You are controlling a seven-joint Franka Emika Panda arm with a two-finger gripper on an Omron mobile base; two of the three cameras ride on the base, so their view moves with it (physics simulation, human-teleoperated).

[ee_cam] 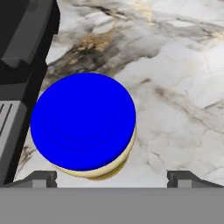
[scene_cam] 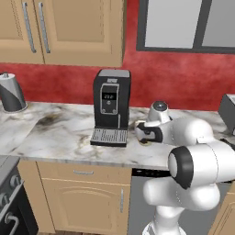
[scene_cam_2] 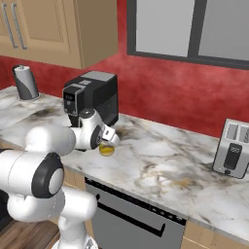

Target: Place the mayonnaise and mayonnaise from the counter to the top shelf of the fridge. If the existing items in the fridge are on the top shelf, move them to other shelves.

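Reading any label is impossible: my wrist view looks straight down on the mayonnaise jar (ee_cam: 83, 127), showing its blue lid and a yellowish rim. It stands on the counter (scene_cam_2: 160, 165) beside the coffee machine (scene_cam: 111, 108). My end effector (ee_cam: 112, 177) hovers wide open above it, gripping nothing.

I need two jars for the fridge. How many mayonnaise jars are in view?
1: a mayonnaise jar on the counter beside the coffee machine, under the open gripper. A second may be hidden.
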